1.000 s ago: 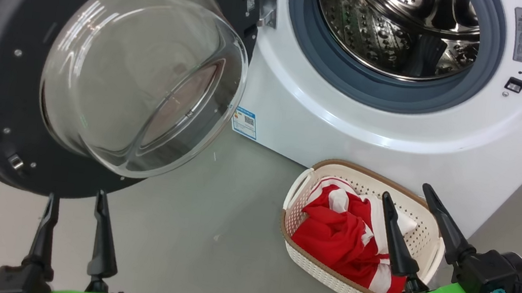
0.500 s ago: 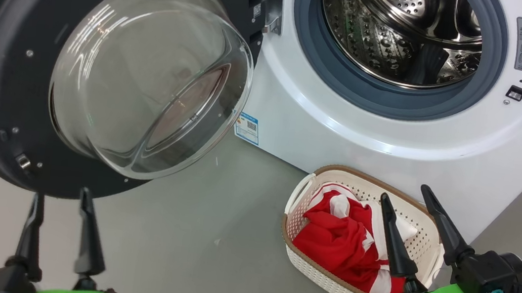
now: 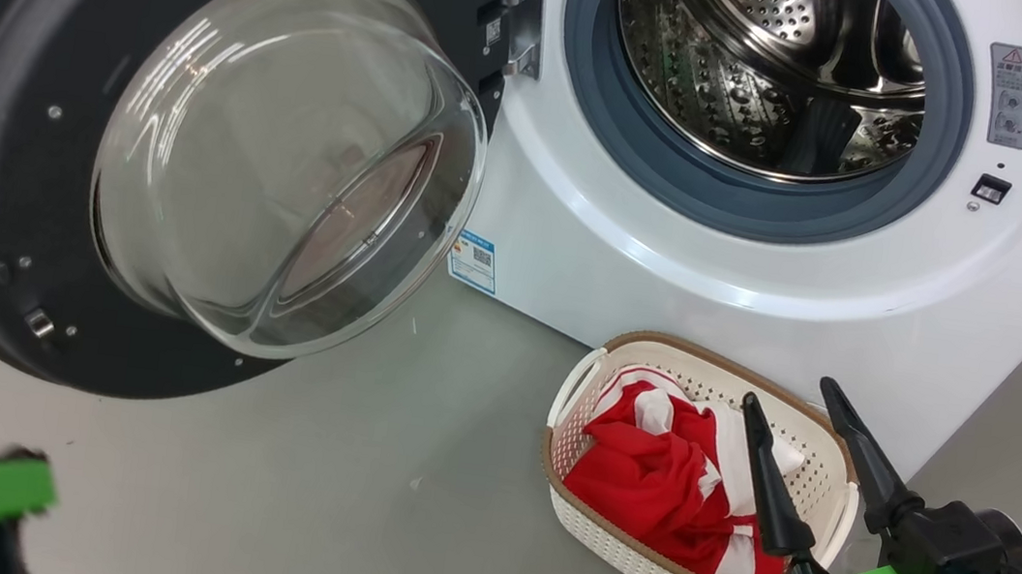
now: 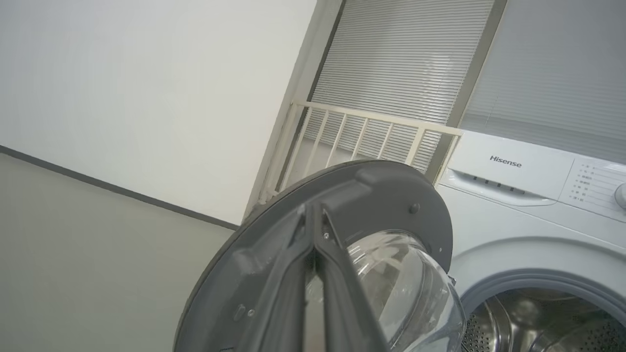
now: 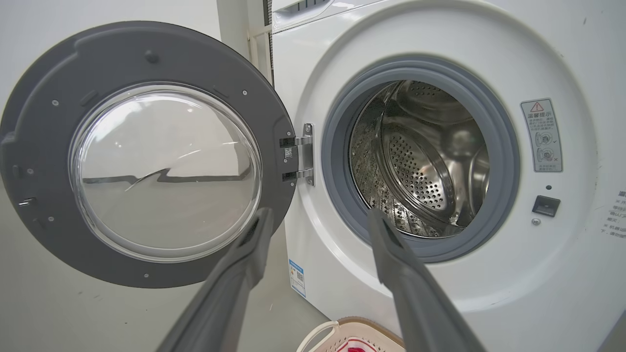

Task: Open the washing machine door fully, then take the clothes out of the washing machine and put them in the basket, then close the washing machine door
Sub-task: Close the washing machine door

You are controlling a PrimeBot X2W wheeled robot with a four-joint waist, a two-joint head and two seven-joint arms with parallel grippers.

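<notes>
Looks more like a bare test room or lab corner than a lived-in home. The white boxy front-loading washing machine (image 3: 668, 277) stands right on a plain smooth grey floor (image 3: 348, 501). There's a blank white wall (image 4: 146, 88) with a dark skirting strip (image 4: 117, 190), plus grey slatted window blinds (image 4: 406, 63) with a cream barred railing (image 4: 371, 117) in front.

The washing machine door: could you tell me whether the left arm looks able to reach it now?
Probably yes. The left gripper points at the washing machine door, which hangs open on the robot's left, with nothing visible between them; the basket sits away to the right.
</notes>
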